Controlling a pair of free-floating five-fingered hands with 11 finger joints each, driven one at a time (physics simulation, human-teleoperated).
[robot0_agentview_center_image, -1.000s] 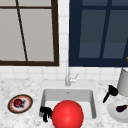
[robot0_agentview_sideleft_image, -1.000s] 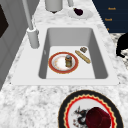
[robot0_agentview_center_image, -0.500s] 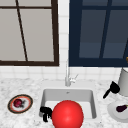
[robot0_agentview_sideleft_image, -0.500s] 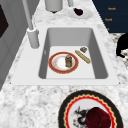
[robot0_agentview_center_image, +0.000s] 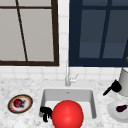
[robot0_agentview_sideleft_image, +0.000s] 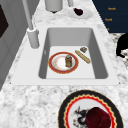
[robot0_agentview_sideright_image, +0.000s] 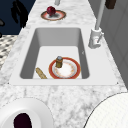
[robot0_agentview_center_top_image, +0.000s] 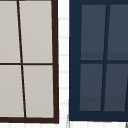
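The left hand (robot0_agentview_center_image: 45, 113) hangs at the near left edge of the sink (robot0_agentview_center_image: 47, 96), its fingers curled downward around nothing, just beside a big red ball (robot0_agentview_center_image: 67, 114) that covers the near part of the basin. The right hand (robot0_agentview_center_image: 113, 87) floats over the bench (robot0_agentview_center_image: 30, 85) at the right, fingers held straight, next to a white canister (robot0_agentview_center_image: 124, 82) (a dark fruit lies on a white plate (robot0_agentview_center_image: 113, 112) just below). Inside the sink, a small jar (robot0_agentview_sideleft_image: 68, 60) stands on a red-rimmed plate (robot0_agentview_sideleft_image: 56, 63), with a breadstick (robot0_agentview_sideleft_image: 82, 56) beside it.
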